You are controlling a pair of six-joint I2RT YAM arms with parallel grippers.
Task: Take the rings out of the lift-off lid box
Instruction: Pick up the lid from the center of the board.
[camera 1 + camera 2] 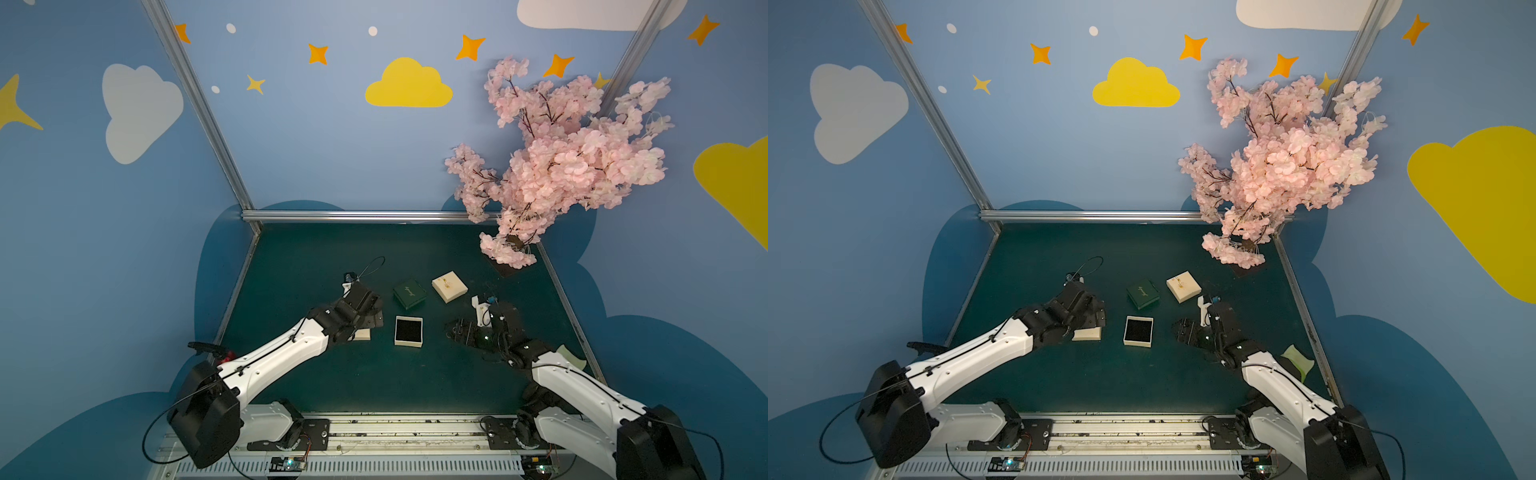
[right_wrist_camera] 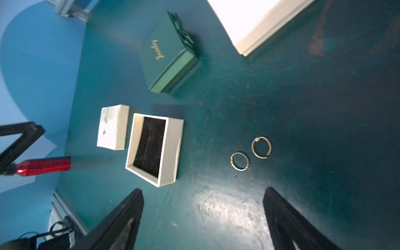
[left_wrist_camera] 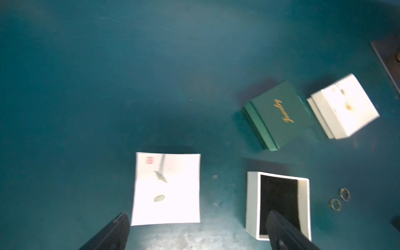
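With your left claw and right claw both open and empty, the 2 rings lie flat on the bench near the open box, likely light, stiff and slippery, so pinch each across its hoop.

Two robot arms, the left arm and the right arm, look alike. Their long links have smooth white shells dotted with small dark screws, and the joints and wrists are matte black. A thin black cable runs along each white link. The left gripper and right gripper have black, finely ribbed fingers.
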